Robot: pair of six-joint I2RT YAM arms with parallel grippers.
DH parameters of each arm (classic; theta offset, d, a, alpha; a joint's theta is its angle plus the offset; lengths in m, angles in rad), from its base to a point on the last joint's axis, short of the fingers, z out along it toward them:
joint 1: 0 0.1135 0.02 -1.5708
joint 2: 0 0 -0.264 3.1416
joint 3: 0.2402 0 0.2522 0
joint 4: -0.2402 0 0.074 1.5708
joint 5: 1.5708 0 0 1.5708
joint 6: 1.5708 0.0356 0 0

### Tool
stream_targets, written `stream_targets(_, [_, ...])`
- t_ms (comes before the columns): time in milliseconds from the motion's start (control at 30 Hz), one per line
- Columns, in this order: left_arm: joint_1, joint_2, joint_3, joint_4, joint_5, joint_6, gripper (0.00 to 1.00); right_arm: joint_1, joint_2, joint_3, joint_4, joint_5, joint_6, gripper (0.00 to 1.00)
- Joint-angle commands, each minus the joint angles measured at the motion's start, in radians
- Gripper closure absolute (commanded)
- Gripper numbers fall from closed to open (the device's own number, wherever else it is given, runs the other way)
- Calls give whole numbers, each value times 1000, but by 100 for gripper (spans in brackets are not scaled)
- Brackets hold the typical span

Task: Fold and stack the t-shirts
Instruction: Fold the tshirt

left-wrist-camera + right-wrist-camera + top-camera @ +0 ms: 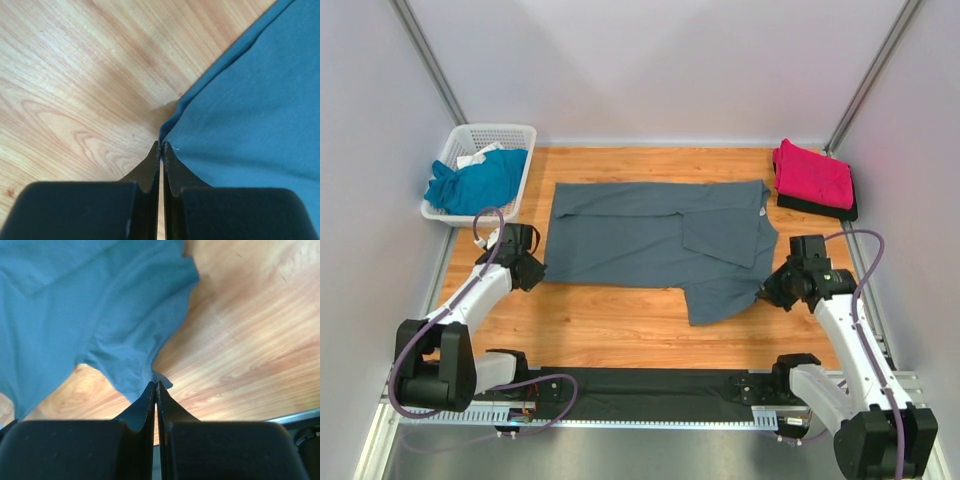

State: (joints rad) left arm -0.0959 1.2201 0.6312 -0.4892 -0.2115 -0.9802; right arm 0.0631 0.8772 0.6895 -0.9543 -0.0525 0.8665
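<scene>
The slate-grey t-shirt (650,240) lies spread on the wooden table, one sleeve folded in over its right half. My left gripper (538,272) is shut on its near left corner; the left wrist view shows the tips (161,145) pinching the hem corner of the shirt (250,100). My right gripper (767,290) is shut on the near right edge. In the right wrist view its tips (156,384) clamp a small fold of the cloth (75,305). A folded magenta-pink t-shirt (813,173) sits at the back right. A teal-blue t-shirt (475,183) lies crumpled in the basket.
The white lattice basket (495,130) stands at the back left corner. Under the magenta shirt lies a folded dark garment (820,208). A black strip (650,385) runs along the near edge between the arm bases. Grey walls close in on both sides.
</scene>
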Motion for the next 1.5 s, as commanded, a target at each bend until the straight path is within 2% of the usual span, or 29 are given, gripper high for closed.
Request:
stream_targets(0, [2, -2, 76, -41, -55, 26, 100, -2, 57, 111, 18, 20, -24, 100])
stream_targets(167, [2, 47, 145, -68, -80, 14, 100, 0, 170, 278, 92, 40, -46, 100])
stream_targets(533, [2, 191, 289, -77, -132, 0, 100, -5, 526, 608, 224, 97, -84, 100])
stream_targets(867, [2, 314, 439, -80, -193, 18, 100, -11, 802, 903, 215, 86, -116, 100])
stream_targets(1300, [1, 516, 665, -80, -186, 93, 100, -31, 988, 1100, 192, 68, -164, 100])
stream_targets(1467, [-21, 564, 728, -69, -204, 147, 100, -31, 1026, 1168, 152, 111, -188, 100])
